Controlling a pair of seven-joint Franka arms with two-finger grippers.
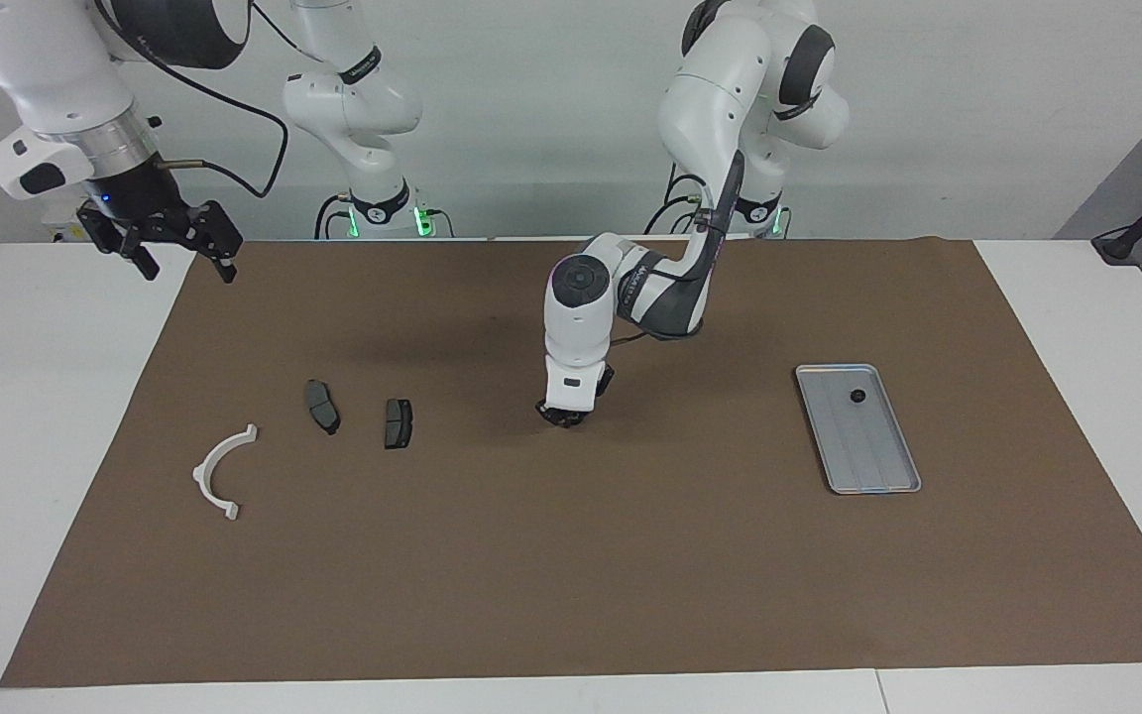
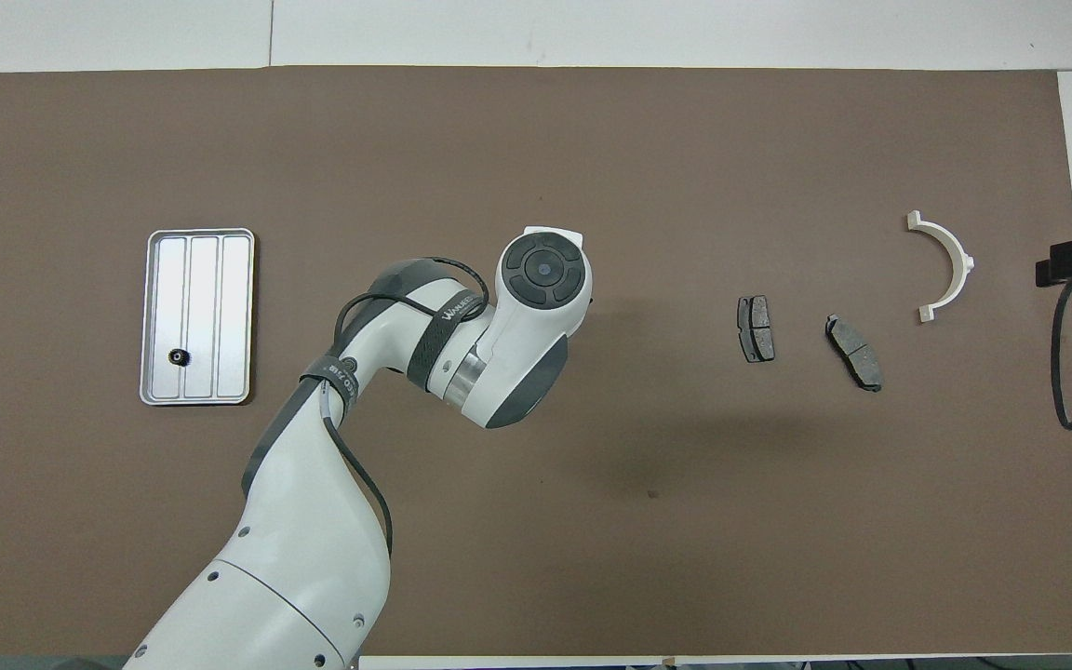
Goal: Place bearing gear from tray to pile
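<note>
The flat silver-grey ridged metal tray (image 1: 857,427) lies at centre right of the facing view, a small black bearing gear (image 1: 857,397) in it. The left gripper (image 1: 561,417) hangs low at mid-frame over the brown mat (image 1: 571,555) on the table; I cannot tell how its fingers stand. The right gripper (image 1: 179,248), upper left, moves with fingers wide and empty. Two dark grey brake-pad plates (image 1: 323,406) and a white half-ring plastic bracket (image 1: 219,474) sit centre left.

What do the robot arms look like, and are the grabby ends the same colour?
Both arms are smooth, rounded white shells with dark grey joint rings. Thin black cables run along them, and green lights glow at the bases. The left arm's end effector is small and black below a white wrist with a round dark grey cap. The right arm's end effector is black too, under a silver metal collar.
</note>
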